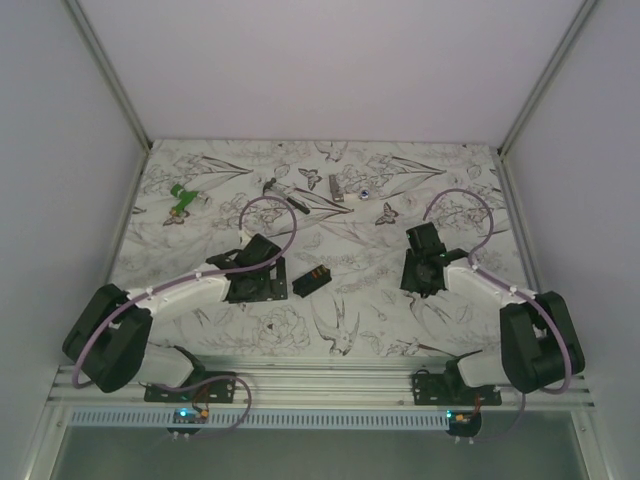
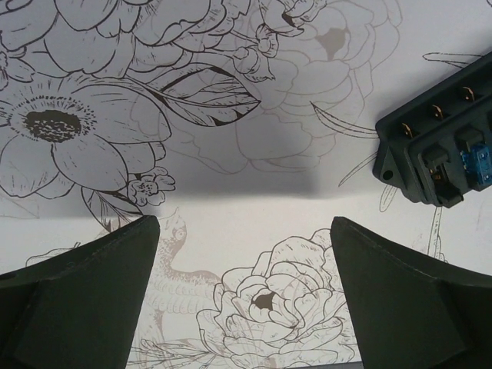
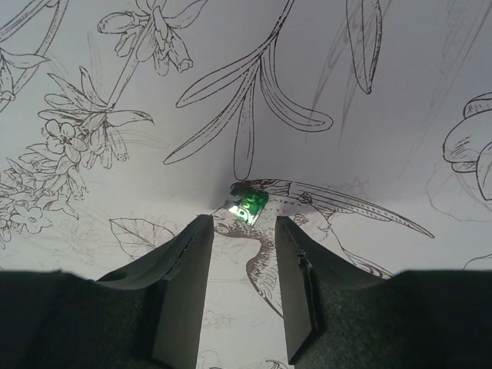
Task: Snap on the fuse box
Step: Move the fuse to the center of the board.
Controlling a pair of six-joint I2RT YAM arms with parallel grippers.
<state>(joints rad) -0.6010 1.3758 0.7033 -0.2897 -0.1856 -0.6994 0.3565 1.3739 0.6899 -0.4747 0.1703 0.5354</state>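
Observation:
The fuse box [image 1: 313, 279] is a small flat black box with orange fuses, lying on the patterned table between the two arms. In the left wrist view it [image 2: 442, 142] sits at the upper right, showing brass contacts and a blue fuse. My left gripper [image 1: 256, 288] is just left of the box, low over the table. Its jaws [image 2: 244, 231] are wide open and empty. My right gripper [image 1: 425, 272] is to the right of the box and apart from it. It [image 3: 242, 227] is open and empty, with a small green fuse [image 3: 250, 206] on the table just beyond its fingertips.
A green plastic piece [image 1: 183, 198] lies at the far left. A thin dark grey tool [image 1: 275, 190] and a few small parts [image 1: 338, 190] [image 1: 385, 212] lie along the back. White walls close in the table on three sides.

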